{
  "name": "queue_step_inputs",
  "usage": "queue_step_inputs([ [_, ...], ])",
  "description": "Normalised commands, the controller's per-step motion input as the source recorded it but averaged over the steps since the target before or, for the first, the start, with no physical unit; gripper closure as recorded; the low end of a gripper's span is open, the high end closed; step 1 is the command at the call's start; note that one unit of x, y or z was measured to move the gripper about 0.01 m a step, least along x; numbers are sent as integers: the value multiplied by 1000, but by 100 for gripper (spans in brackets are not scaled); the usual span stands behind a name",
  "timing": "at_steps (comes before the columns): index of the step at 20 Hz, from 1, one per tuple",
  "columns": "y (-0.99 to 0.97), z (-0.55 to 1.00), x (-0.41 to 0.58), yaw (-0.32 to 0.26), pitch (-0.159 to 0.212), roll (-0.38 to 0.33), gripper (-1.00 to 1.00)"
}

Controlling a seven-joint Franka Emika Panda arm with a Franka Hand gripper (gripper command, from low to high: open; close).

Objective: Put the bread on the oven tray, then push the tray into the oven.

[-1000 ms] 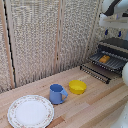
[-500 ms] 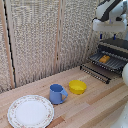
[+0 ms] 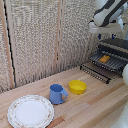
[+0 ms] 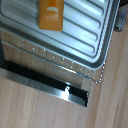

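The gripper (image 3: 102, 27) is hovering above the oven (image 3: 116, 47), its fingers wide open. Below it, the small orange-brown bread (image 4: 51, 14) is lying flat on the ridged pan (image 4: 75, 37). A crooked push could be jamming the pan against its brackets or sliding the bread off.

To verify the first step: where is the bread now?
The bread lies on the oven pan at the oven's mouth, on the exterior view's right.

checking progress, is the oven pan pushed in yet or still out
Still out. The pan sticks out of the oven front over the open door, with the bread lying on it.
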Motion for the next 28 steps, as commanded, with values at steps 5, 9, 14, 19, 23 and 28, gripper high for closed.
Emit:
queue_step_inputs([
  [5,113,-3,-210,153,184,-352,-100],
  [9,131,-1,-320,170,269,-282,-100],
  [14,131,0,-331,170,300,-241,-100],
  [19,29,-99,-232,219,253,-227,-100],
  [23,0,-294,-75,294,191,-195,-100],
  [28,0,-351,-1,334,162,-157,-100],
])
